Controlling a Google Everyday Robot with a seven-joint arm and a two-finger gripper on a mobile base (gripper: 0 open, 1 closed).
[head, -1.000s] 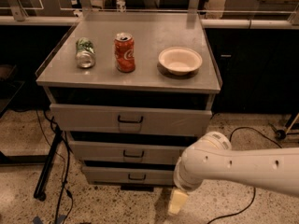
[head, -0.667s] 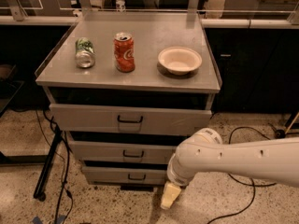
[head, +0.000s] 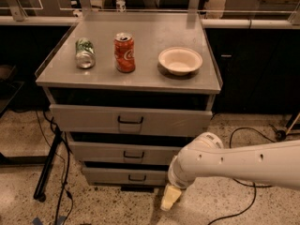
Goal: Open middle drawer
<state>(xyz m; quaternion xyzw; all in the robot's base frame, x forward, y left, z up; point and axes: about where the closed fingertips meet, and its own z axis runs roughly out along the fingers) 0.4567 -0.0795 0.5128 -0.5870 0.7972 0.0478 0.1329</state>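
While the end effector (head: 169, 198), its state impossible to tell, hangs below-right of the middle drawer's (head: 103, 152) handle (head: 134, 155), it should rise there squarely.

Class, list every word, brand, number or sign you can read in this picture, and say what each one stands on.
No text reads clearly.
Red can: white lettering, too blurred to read.
Green can: pale markings, too blurred to read.
White bowl, middle drawer: no writing visible.
Gripper, low near the floor beside the bottom drawer: no writing visible.
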